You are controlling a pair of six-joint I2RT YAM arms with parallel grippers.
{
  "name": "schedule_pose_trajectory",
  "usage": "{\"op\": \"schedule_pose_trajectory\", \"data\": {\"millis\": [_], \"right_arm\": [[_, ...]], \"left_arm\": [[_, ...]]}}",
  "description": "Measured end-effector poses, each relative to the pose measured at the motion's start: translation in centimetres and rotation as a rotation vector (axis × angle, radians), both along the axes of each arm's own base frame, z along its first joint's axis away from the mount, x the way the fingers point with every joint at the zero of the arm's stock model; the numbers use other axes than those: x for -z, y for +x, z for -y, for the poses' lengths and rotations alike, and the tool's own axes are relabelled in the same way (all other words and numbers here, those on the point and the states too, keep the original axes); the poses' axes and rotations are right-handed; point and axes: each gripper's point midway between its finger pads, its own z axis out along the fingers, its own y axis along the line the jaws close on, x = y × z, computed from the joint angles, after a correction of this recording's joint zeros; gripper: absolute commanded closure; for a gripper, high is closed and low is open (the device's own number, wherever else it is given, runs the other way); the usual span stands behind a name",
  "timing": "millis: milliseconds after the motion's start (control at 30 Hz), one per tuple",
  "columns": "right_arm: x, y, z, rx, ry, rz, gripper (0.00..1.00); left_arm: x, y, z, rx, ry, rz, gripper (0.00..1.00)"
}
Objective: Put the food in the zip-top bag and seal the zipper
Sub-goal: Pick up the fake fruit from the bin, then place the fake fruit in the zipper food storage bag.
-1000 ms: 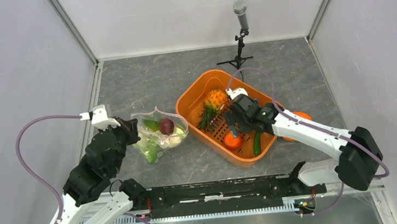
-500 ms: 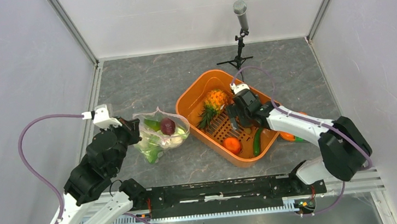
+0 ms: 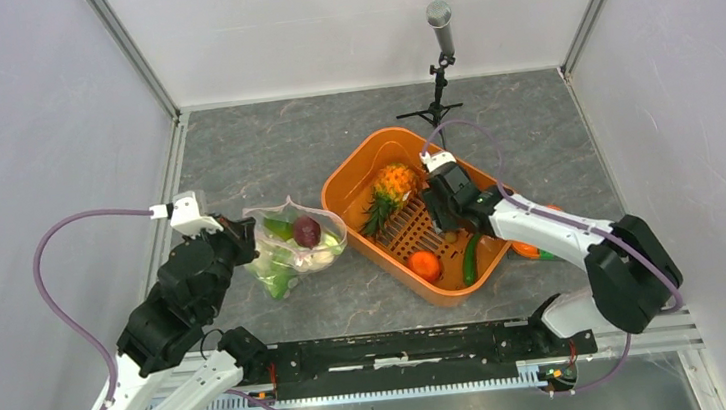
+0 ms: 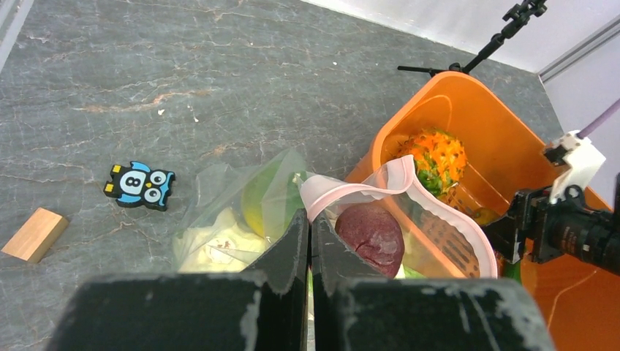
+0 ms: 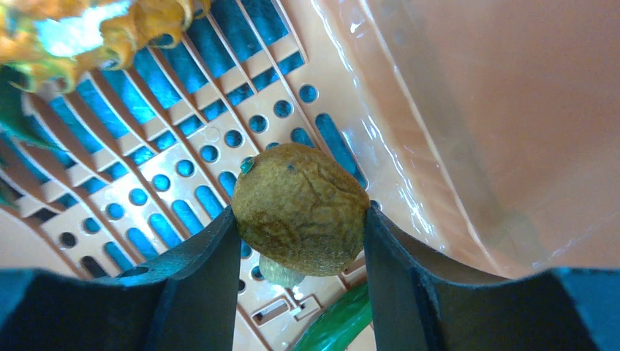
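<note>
Now the left gripper (image 4: 308,216) has its two fingers pressed flat together, with no gap between them. They meet right at the edge of the zip-top bag (image 3: 293,250), at the point where the pinkish zipper (image 4: 409,183) begins. It seems that they pinch the thin plastic there, but the film between the pads is hard to see. The bag hangs from the left gripper above the grey table (image 3: 263,144), just to the left of the orange basket (image 3: 356,170), and its mouth stands open in a loop toward the basket. Inside the bag a purple fruit (image 4: 369,230) rests near the mouth. Behind it, through the clear plastic, a yellow-green mango (image 4: 254,203) and a pale piece (image 4: 212,245) are visible.

The right gripper (image 5: 300,219) reaches down into the basket. Its fingers (image 5: 208,270) are narrowed onto a brownish-green fruit (image 5: 292,194) with a rough skin, and each one touches a side of it. Under the fruit is the slotted floor of the basket; I cannot tell if the fruit is lifted from it. The pineapple (image 3: 392,182) lies in the far part of the basket, and a small orange piece (image 3: 426,264) and a long green piece (image 3: 470,260) lie in the near part.

On the table to the left of the bag are a blue owl figure (image 4: 139,184) and a wooden block (image 4: 33,234), well apart from it.
</note>
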Motion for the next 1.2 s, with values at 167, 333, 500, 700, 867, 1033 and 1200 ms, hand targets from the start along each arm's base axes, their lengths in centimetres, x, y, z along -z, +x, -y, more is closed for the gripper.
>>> {"op": "schedule_pose_trajectory", "data": {"millis": [167,333,500,700,867,1033,1200], "right_arm": [[-3.2,0.2,-0.8,-0.033,0.077,0.077,0.60],[-7.1,0.1,-2.7,-0.097,0.214,0.153,0.61],[-13.9,-0.8,-7.4,-0.277,0.499,0.280,0.58],[-21.9,-5.9,-16.1,-0.636,0.730,0.362,0.58],[-24.7,-10.3,-21.0,-0.854,0.850,0.368,0.57],[-23.0,-10.6,-23.8,-0.901,0.844,0.301,0.53],[-20.8,-9.9,-25.8,-0.893,0.810,0.243,0.46]], "left_arm": [[0.3,0.2,0.3,0.004,0.011,-0.015,0.98],[0.8,0.4,0.9,0.027,0.019,-0.037,0.98],[0.7,0.5,1.7,0.059,0.020,-0.054,0.98],[0.5,0.7,2.8,0.102,0.016,-0.072,0.98],[0.3,0.6,3.5,0.132,0.009,-0.081,0.98],[-0.1,0.4,3.9,0.159,-0.003,-0.079,0.98],[-0.3,0.1,4.5,0.193,-0.016,-0.080,0.98]]}}
